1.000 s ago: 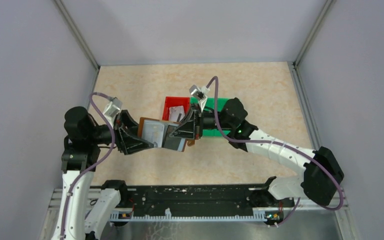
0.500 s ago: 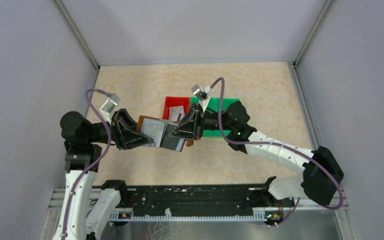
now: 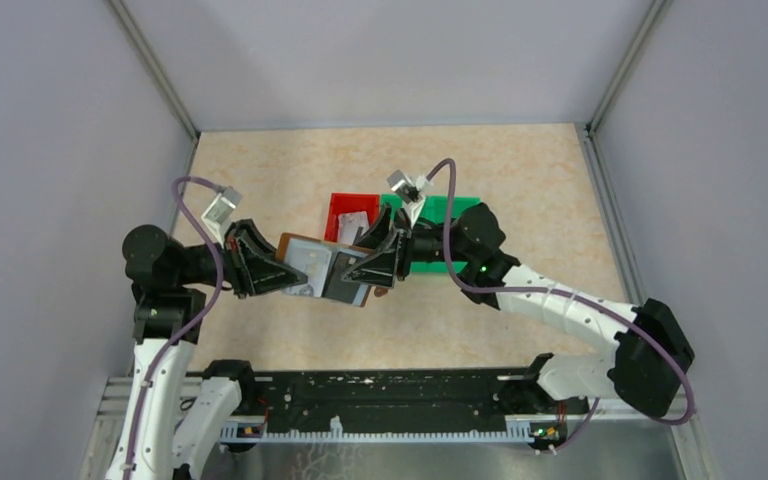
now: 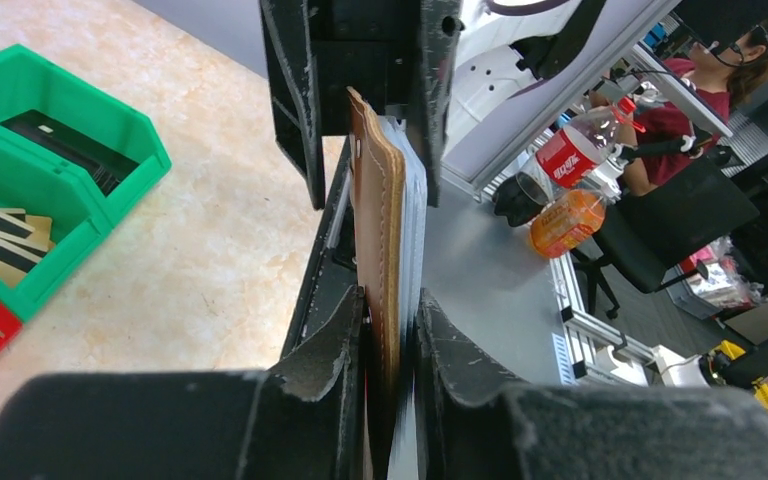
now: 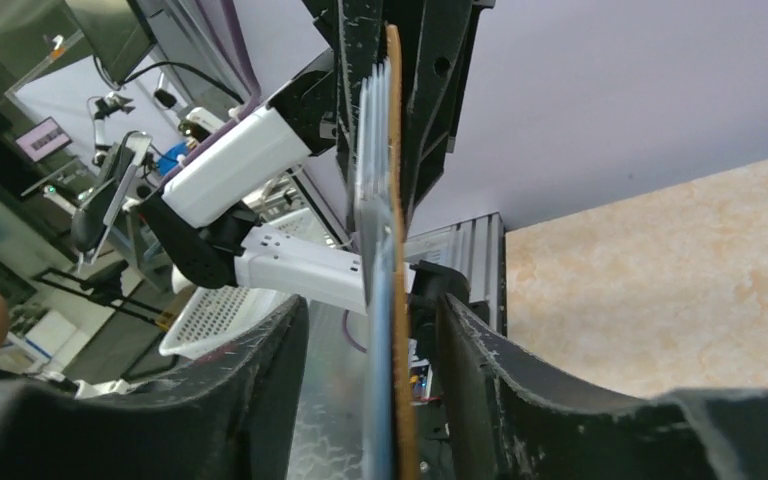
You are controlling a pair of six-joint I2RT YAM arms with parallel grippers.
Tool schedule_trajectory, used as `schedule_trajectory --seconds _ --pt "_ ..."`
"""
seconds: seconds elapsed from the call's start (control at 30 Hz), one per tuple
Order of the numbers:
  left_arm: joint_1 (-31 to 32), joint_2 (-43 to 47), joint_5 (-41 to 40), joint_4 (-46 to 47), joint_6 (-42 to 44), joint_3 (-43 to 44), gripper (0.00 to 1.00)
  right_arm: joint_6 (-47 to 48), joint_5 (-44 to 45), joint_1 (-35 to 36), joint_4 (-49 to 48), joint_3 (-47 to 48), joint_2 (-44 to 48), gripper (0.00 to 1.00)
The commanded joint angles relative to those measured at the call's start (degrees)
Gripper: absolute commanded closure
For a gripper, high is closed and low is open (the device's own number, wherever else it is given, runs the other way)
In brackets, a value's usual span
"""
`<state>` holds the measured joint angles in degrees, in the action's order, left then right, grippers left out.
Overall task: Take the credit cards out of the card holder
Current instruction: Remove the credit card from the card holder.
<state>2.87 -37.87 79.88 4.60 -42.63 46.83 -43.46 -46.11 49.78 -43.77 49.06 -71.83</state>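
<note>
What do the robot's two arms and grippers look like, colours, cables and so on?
The left arm and right arm have white links between bulky black joints. A purple cable loops along each to a small silver camera block at the wrist. The left gripper and right gripper are black, wedge-shaped and scuffed. A small green light glows on the right arm.
</note>
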Motion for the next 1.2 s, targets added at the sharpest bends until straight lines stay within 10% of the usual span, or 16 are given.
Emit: schedule_trajectory --seconds 0.0,0.27,1.17 --pt "0.1 0.1 -3.6 -8.5 9.3 1.9 1.0 6.2 3.6 -0.3 5.6 2.2 6.1 0.45" --pt "0.1 -0.3 -10.5 -15.8 16.7 2.6 1.0 11.3 16.9 -6.4 25.1 8.0 17.0 0.34" --pt "0.1 -8.4 -11.2 -8.1 12.1 -1.0 1.0 4.9 15.2 0.4 18.2 3.3 -2.1 0.28"
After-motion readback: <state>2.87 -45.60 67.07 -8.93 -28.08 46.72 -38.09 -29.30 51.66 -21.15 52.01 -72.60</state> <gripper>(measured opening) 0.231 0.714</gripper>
